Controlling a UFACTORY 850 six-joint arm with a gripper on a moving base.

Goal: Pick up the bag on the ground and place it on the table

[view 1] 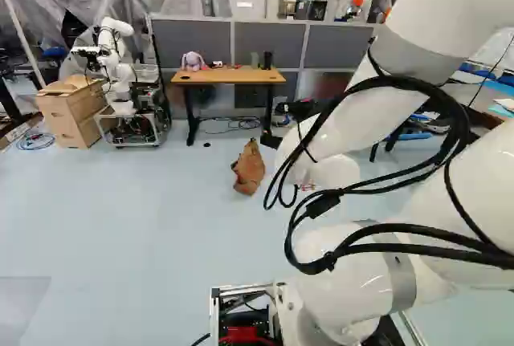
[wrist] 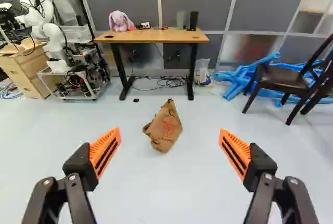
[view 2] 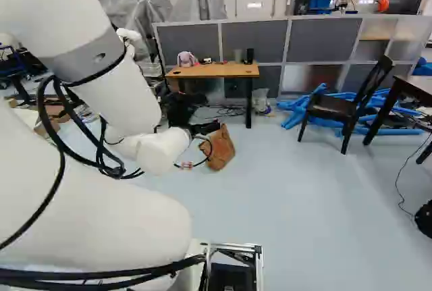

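Firstly, one brown bag [wrist: 164, 129] sat on the floor [wrist: 166, 193] before the table's [wrist: 156, 37] near edge; secondly, one claw [view 2: 210, 113], spread wide.

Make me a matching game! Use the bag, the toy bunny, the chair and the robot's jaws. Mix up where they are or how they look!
Things:
1. bag
2. toy bunny
3. chair
4. robot's jaws

Places and looks:
A. up on the wooden table
B. spread wide open
C. black, next to the blue tubes
D. brown, on the floor in front of the table

Right pairs: 1-D, 2-A, 3-C, 4-B
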